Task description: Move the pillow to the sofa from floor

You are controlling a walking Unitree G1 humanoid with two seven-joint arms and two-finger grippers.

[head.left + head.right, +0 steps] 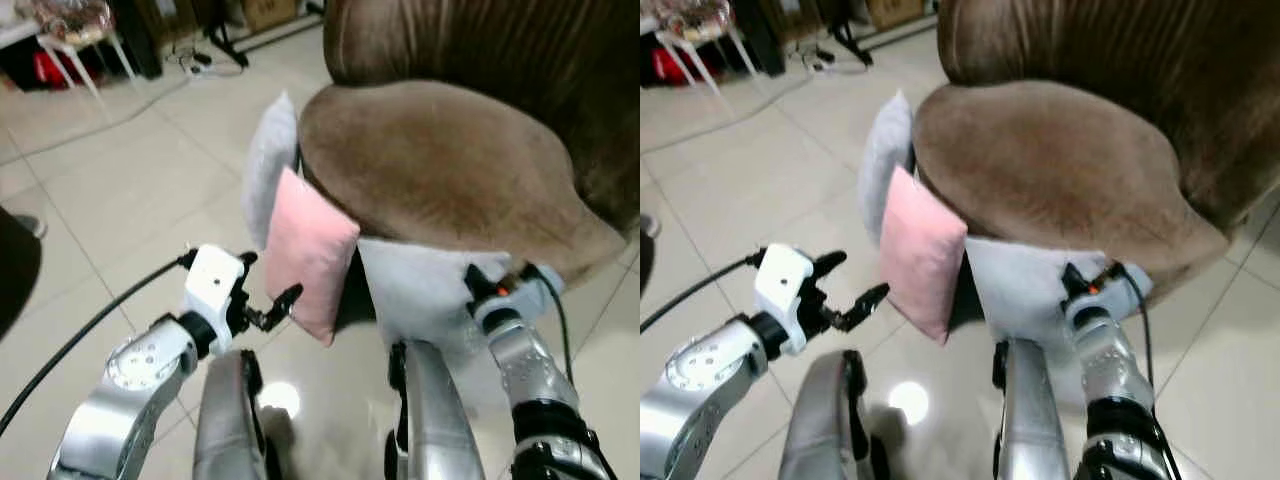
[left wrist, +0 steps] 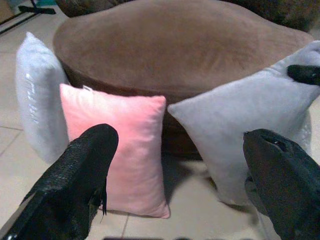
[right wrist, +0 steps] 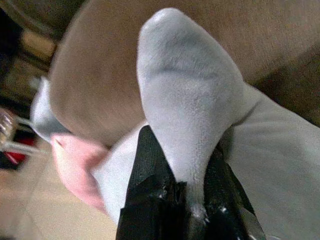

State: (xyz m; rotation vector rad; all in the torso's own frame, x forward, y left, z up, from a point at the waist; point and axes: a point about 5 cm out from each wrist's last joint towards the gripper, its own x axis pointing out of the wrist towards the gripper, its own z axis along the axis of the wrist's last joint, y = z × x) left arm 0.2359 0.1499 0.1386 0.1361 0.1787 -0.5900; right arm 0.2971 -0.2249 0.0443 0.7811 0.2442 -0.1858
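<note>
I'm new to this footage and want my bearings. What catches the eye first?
The pink pillow stands on the tiled floor, leaning against the brown sofa, flanked by two grey pillows. The right gripper has pinched a corner of the nearer grey pillow. The left gripper hovers open before the pink one.

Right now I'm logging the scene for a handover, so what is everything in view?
Sofa: one, brown, rounded seat, ahead.
Grey pillow: one, leaning on the sofa's front, a corner pinched by the right gripper.
Pink pillow: one, upright on the floor against the sofa.
Second grey pillow: one, behind the pink one, against the sofa's side.
Floor: pale glossy tiles.
White stool: one, far left.
Left gripper: open, near the pink pillow.
Right gripper: shut on the grey pillow's corner.
</note>
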